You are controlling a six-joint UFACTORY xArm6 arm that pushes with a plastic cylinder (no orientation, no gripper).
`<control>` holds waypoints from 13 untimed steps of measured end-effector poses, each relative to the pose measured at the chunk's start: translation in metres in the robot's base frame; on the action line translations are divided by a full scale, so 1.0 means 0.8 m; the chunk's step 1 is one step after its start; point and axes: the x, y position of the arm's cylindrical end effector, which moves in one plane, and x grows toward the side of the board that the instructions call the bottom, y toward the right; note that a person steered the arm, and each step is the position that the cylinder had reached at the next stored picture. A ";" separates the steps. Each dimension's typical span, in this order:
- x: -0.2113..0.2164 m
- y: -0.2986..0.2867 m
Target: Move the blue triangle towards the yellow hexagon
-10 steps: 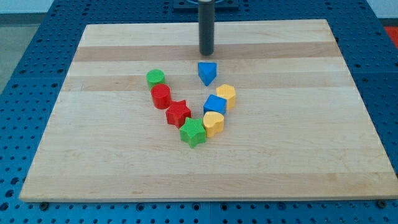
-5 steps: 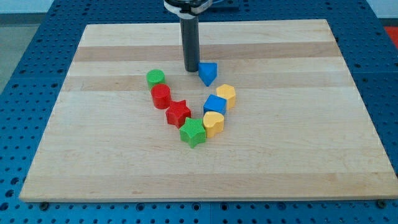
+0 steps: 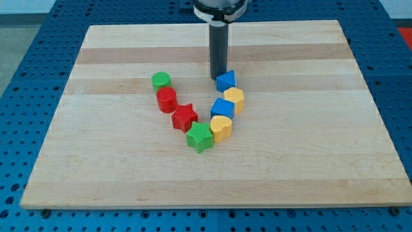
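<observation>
The blue triangle (image 3: 226, 80) lies on the wooden board (image 3: 290, 129), just above the yellow hexagon (image 3: 234, 99) and touching or nearly touching it. My tip (image 3: 217, 77) stands right at the triangle's upper left side, in contact or almost. The dark rod rises from there to the view's top.
Below the hexagon a blue cube (image 3: 221, 109), a yellow heart (image 3: 221, 127) and a green star (image 3: 199, 137) curve down to the left. A red star (image 3: 185, 116), a red cylinder (image 3: 166, 99) and a green cylinder (image 3: 161, 80) rise on the left side.
My tip moved from the triangle's top to its left, then right and down. The blue triangle slid right and down until it met the yellow hexagon.
</observation>
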 end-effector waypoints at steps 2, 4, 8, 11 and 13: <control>-0.002 -0.051; 0.017 -0.044; 0.045 -0.029; 0.006 -0.012; 0.009 0.004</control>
